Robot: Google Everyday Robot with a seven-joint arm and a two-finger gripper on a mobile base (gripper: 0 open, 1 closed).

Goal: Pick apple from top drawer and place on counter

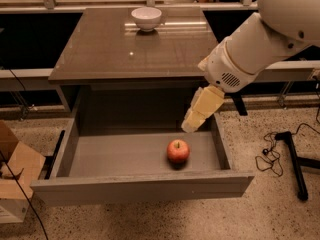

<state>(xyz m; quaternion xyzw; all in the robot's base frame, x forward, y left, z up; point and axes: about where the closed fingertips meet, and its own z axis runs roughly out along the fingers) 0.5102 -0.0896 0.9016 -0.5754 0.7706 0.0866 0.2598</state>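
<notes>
Top drawer (120, 156) stands open, with access from above. Its floor is bare across the left and middle. The apple (178, 150) sits right of centre near the front panel, apart from every wall, with room on all sides.

The gripper (192, 124) hangs over the drawer's right rear part, just above and behind the apple, close to the right wall. The arm (250, 49) slants in from the right, over the counter's right front corner.

The counter (135, 51) edge overhangs the drawer's back and blocks entry there. The slab is mostly bare, with a white bowl (146, 18) at its far edge.

On the floor, a cardboard box (17, 166) is left of the drawer and a black stand (293, 161) is to the right.
</notes>
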